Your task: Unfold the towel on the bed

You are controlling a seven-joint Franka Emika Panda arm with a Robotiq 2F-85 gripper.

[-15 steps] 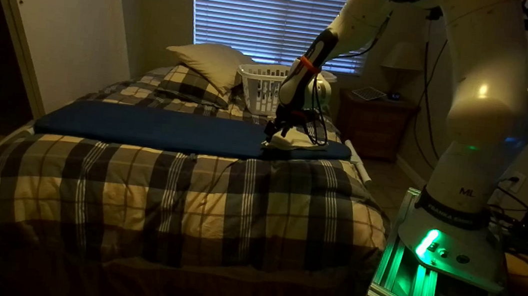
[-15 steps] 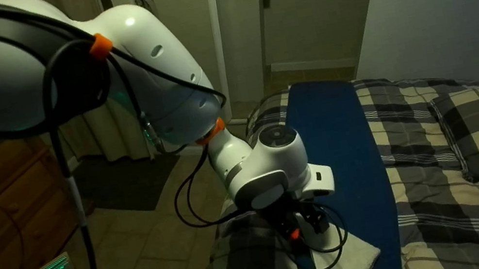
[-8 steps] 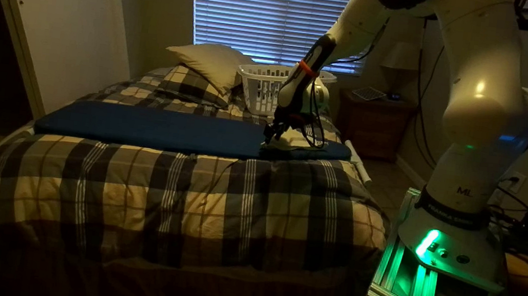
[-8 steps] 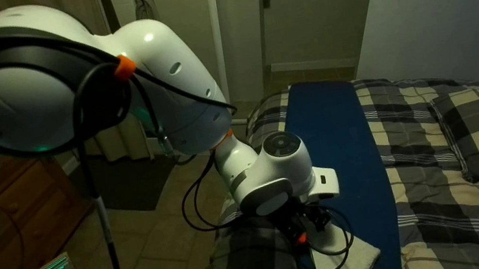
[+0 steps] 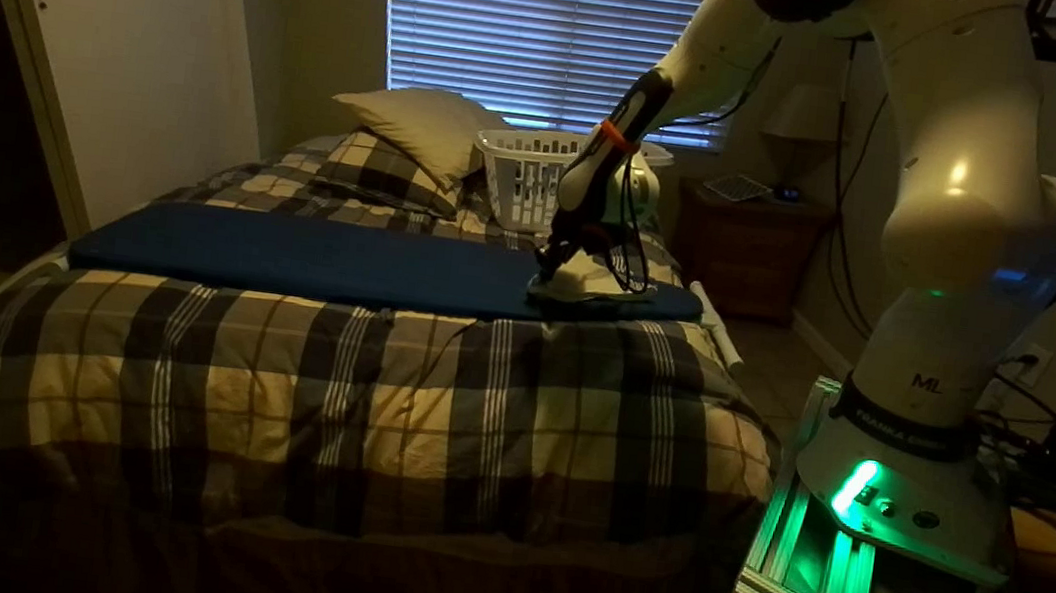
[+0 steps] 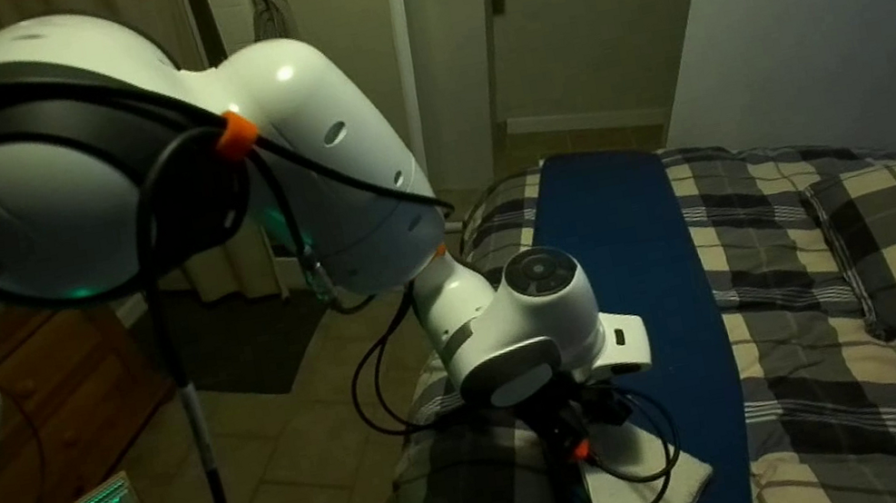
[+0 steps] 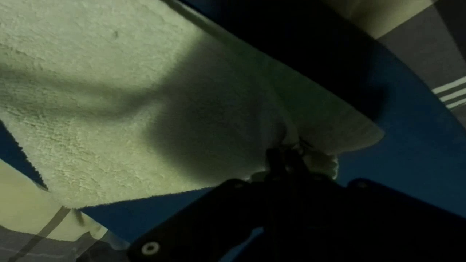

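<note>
The cream towel (image 7: 91, 109) lies folded on the dark blue band across the plaid bed (image 5: 416, 384). It shows near the band's end in both exterior views, the towel (image 5: 600, 285) being partly behind the cables and the towel (image 6: 634, 497) running off the lower edge. My gripper (image 7: 285, 154) is down at the towel's edge, its fingers nearly together with a small gathered fold of cloth pinched between them. Cloth bulges out on either side of the fingertips. In an exterior view the gripper (image 5: 544, 266) is dark and low over the towel. Shadow hides much of the grip.
The blue band (image 5: 311, 255) stretches left across the bed. Behind it stand a white laundry basket (image 5: 522, 180), a cream pillow (image 5: 429, 118) and a plaid pillow (image 5: 382, 173). A nightstand (image 5: 746, 248) is beyond the bed. Black cables hang in loops around the wrist.
The fingers, apart a second ago, have come together on the towel's edge. The hand has shifted slightly, and the arm's upper links sit a little lower than before.
</note>
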